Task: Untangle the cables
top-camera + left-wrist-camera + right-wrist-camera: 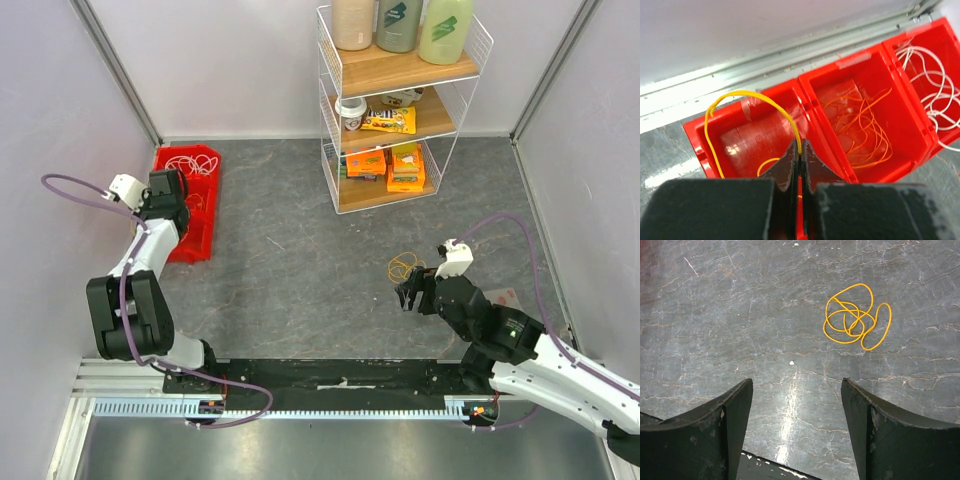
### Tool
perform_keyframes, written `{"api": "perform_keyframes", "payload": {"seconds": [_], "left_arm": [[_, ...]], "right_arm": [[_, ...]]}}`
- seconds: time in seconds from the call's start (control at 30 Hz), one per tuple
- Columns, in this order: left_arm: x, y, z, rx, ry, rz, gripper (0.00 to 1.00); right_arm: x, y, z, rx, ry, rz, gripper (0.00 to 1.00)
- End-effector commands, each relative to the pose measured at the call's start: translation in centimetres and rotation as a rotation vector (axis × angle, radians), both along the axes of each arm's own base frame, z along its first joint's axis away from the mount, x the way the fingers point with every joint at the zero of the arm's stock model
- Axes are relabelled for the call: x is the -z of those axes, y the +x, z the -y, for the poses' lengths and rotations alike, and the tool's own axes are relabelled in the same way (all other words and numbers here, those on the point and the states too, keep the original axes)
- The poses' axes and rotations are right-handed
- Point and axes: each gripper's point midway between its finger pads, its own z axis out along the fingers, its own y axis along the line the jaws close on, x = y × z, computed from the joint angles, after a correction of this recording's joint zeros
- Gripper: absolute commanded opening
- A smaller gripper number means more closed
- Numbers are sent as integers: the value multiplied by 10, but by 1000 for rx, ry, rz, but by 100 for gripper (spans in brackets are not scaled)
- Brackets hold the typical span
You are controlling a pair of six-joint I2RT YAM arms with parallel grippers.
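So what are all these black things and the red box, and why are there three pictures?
It's a robot with two arms bolted to a grey table. One picture looks down from above. The other two come from little cameras on each wrist. The left hand is pinched shut on a yellow cable above a red bin. The bin has three pockets: orange cables lie in the middle one, white cables in an end one. The right hand is open and holds nothing. It hangs above the table, with a small yellow coil lying just ahead of it. At the back stands a shelf with bottles and boxes.
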Motion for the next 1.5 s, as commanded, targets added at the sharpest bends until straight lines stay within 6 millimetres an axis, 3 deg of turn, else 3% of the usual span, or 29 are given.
{"api": "perform_keyframes", "payload": {"seconds": [0.0, 0.17, 0.37, 0.5, 0.57, 0.67, 0.73, 0.77, 0.93, 1.1, 1.2, 1.27, 1.33, 1.47], "left_arm": [[30, -6, 24, -40, -218, -8, 2], [58, -10, 53, -23, -398, -64, 2], [79, -9, 63, 12, -569, -104, 2], [95, -10, 57, -17, -683, -140, 2], [91, -10, 49, -18, -651, -150, 17], [72, -10, 43, -6, -607, -134, 60], [58, -10, 46, 22, -603, -107, 79], [49, -10, 50, 53, -601, -91, 84], [6, -13, 79, 202, -601, 3, 86], [-40, -15, 140, 488, -563, 72, 86], [-47, -28, 217, 804, -562, 70, 83], [-39, -47, 270, 1005, -541, 19, 82], [-25, -81, 327, 1239, -554, -41, 81], [15, -158, 395, 1545, -680, -101, 75]], "right_arm": [[-5, 3, -1, 8, 23, 25, 79], [-4, 3, -3, 1, 26, 19, 79], [-6, 3, -2, 5, 25, 26, 79], [-4, 3, -3, 2, 19, 16, 79], [-3, 3, -5, -3, 19, 12, 79], [-1, 4, -7, -2, 11, 5, 79], [1, 6, -11, -7, 9, -1, 79], [3, 7, -13, -7, 7, -5, 79], [17, 16, -23, 13, -47, -54, 79], [29, 29, -19, 113, -119, -91, 79], [36, 42, 1, 224, -151, -106, 79], [44, 54, 22, 305, -158, -140, 77], [50, 66, 38, 352, -136, -180, 75], [46, 93, 64, 420, -141, -186, 73]]}}
